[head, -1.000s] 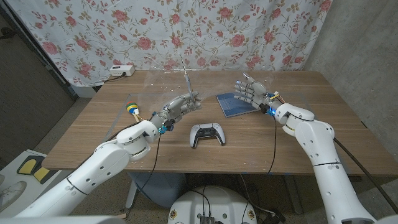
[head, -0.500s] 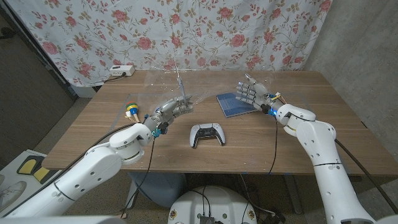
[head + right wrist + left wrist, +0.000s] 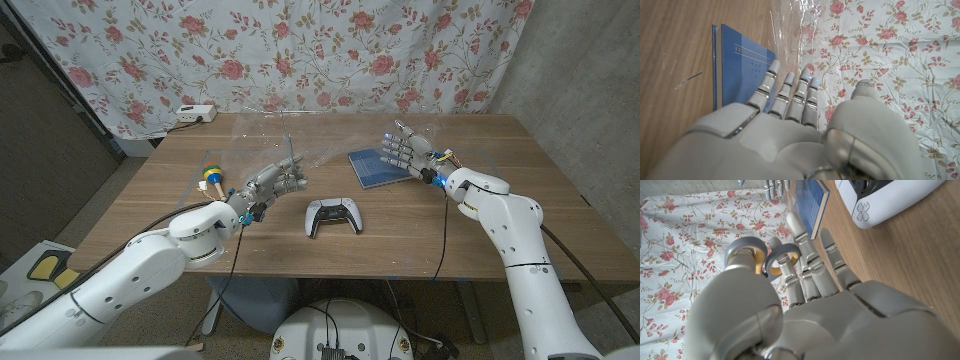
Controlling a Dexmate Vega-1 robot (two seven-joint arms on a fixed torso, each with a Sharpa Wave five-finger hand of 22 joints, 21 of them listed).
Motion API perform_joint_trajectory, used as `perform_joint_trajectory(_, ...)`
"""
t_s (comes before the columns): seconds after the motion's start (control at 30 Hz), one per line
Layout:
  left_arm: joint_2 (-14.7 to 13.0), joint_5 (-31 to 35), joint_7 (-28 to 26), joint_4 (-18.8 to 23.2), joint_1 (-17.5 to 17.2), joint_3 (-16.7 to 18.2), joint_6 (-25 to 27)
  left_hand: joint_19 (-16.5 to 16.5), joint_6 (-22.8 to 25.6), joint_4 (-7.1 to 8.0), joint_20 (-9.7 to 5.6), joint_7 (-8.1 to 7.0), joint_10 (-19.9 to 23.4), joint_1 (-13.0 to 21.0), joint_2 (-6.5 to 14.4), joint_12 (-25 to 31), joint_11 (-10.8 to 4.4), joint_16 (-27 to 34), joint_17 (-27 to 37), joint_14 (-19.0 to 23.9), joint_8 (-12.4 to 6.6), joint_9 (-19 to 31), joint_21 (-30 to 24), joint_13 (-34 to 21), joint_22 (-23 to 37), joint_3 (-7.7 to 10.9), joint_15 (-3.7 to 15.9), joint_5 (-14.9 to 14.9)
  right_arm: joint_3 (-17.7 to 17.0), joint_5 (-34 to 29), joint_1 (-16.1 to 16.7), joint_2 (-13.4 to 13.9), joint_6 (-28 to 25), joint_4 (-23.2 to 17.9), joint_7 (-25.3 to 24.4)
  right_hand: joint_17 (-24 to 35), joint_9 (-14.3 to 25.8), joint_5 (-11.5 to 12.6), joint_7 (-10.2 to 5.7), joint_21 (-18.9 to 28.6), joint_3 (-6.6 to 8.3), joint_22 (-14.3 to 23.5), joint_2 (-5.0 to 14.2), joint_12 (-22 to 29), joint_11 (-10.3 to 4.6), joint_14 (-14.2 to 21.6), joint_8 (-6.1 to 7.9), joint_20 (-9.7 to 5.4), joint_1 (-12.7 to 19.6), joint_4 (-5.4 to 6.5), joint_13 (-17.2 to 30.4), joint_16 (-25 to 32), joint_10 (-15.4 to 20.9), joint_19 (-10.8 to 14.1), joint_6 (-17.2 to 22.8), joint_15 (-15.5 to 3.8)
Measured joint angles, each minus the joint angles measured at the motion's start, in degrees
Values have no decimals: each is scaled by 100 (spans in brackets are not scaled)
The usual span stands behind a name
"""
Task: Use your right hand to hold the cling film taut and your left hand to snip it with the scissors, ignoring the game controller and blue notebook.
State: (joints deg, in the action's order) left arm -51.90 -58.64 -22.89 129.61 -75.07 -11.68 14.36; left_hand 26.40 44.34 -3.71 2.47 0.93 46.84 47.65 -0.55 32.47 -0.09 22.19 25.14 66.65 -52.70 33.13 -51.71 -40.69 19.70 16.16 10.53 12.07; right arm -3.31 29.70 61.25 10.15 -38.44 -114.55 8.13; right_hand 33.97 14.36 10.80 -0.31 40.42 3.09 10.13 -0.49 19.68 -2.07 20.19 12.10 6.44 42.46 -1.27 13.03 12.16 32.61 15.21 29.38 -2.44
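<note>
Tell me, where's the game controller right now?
In the head view the controller lies mid-table near the front edge, between the two arms, right of the left hand and in front of the blue notebook.

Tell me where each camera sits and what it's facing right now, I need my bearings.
Head view: fixed on the head, looking down over the table; both arms show, left hand gripping scissors, right hand raised.
Left wrist view: behind the left hand, facing scissors, game controller.
Right wrist view: behind the right hand, facing cling film.
Shared by all views: blue notebook.
</note>
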Motion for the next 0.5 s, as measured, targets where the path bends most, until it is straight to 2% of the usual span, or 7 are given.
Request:
perform_joint_trajectory(0.23,-138,180,-189,94,-88,64,75,0,105,106,0,42,191,-381,-233,-36,-75,-40,-17,51,-11,-125,-22,36,-83,-198,-10,-124,-11,-21,-2,-33,-36,-2,-1,0,1,0,0,-39,0,0,30,-18,0,0,0,0,30,0,0,0,0,0,0,0)
perform_joint_trajectory(0.5,-201,433,-457,141,-183,140,130,42,168,246,42,104,263,-848,-445,-91,-66,-89,-17,94,22,-243,-22,97,-177,-408,-53,-193,-31,-39,-21,-60,-50,3,3,-26,1,0,0,-66,23,0,30,-44,-24,0,0,0,30,-23,0,0,24,0,0,0)
